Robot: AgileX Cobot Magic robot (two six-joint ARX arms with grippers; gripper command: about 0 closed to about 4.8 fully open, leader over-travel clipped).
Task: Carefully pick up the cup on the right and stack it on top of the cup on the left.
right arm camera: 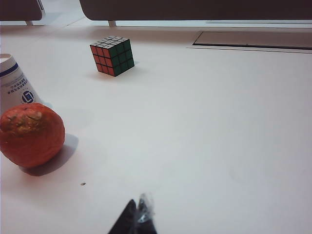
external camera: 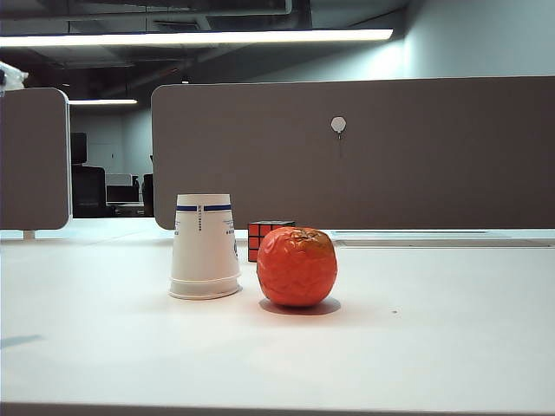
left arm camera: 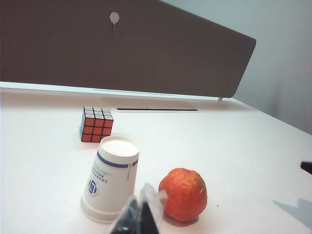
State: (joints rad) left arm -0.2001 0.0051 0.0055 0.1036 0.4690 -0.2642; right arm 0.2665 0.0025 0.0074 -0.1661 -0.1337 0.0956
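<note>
Across the room: a white table (external camera: 434, 347) runs up to a row of grey partition panels (external camera: 364, 147) standing along its far edge.
Cups: a white paper cup (external camera: 205, 247) with a blue band stands upside down, mouth on the table, left of the table's middle and well in from the near edge. A doubled rim at its base suggests two cups nested, though I cannot be sure. The left wrist view shows it as well (left arm camera: 109, 178), and the right wrist view catches its edge (right arm camera: 14, 87).
Orange fruit: a wrinkled orange-red fruit (external camera: 297, 267) sits just beside the cup on its right, slightly nearer the near edge; I cannot tell if they touch. It also appears in both wrist views (left arm camera: 184, 194) (right arm camera: 30, 135).
Puzzle cube: a small cube (external camera: 264, 236) with red faces rests behind the gap between cup and fruit, toward the far edge (left arm camera: 96, 124) (right arm camera: 112, 56).
Left pincer (left arm camera: 141, 214): its tips sit pressed together, holding nothing, hanging above the table on the near side of the cup and fruit.
Right pincer (right arm camera: 136, 219): fully closed and empty, over bare table, well apart from the fruit.
</note>
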